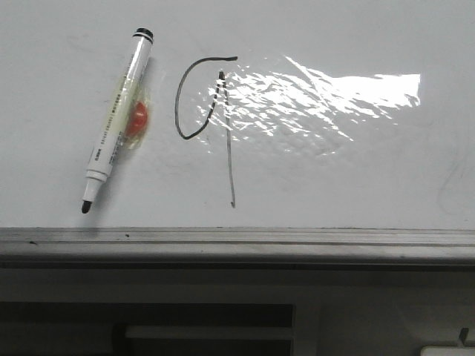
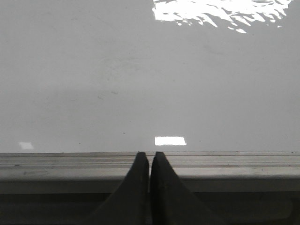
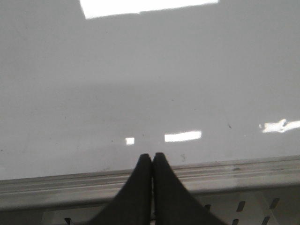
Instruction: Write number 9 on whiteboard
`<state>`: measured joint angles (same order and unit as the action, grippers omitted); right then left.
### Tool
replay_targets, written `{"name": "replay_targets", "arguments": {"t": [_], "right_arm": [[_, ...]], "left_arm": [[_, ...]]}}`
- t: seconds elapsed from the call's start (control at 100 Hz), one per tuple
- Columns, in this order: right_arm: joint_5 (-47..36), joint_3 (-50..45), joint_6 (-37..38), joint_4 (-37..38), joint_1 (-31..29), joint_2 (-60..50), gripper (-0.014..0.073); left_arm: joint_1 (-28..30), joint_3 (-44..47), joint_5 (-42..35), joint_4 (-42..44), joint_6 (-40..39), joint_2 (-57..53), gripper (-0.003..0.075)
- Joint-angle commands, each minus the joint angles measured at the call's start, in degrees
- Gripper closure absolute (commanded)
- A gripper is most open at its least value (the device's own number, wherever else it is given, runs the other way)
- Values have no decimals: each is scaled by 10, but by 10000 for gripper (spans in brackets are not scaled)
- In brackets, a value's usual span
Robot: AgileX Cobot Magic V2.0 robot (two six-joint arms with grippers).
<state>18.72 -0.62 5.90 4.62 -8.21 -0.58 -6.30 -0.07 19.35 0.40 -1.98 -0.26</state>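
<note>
The number 9 (image 1: 226,133) is drawn in thin black line on the whiteboard (image 1: 356,170): an open curved loop and a long straight stem. A white marker (image 1: 117,119) with a black end and bare black tip lies on the board left of the 9, with an orange-red blob beside its barrel. No gripper shows in the front view. My left gripper (image 2: 149,154) is shut and empty over the board's grey ledge (image 2: 56,164). My right gripper (image 3: 152,155) is shut and empty over the ledge (image 3: 243,171) too.
The grey metal ledge (image 1: 237,245) runs along the board's bottom edge. A bright glare patch (image 1: 319,93) lies right of the 9. Below the ledge is dark framework with a pale bar (image 1: 208,332).
</note>
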Motion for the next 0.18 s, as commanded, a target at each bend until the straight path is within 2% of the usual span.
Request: {"name": "replay_targets", "arguments": {"t": [0.0,0.17], "right_arm": [[-5,-16,-5,-1,-4,-9,656],[-5,-16,-5,-1,-4,-9,656]], "left_arm": [[1,12,-25,0,-4,-16,741],[1,12,-25,0,-4,-16,741]]}}
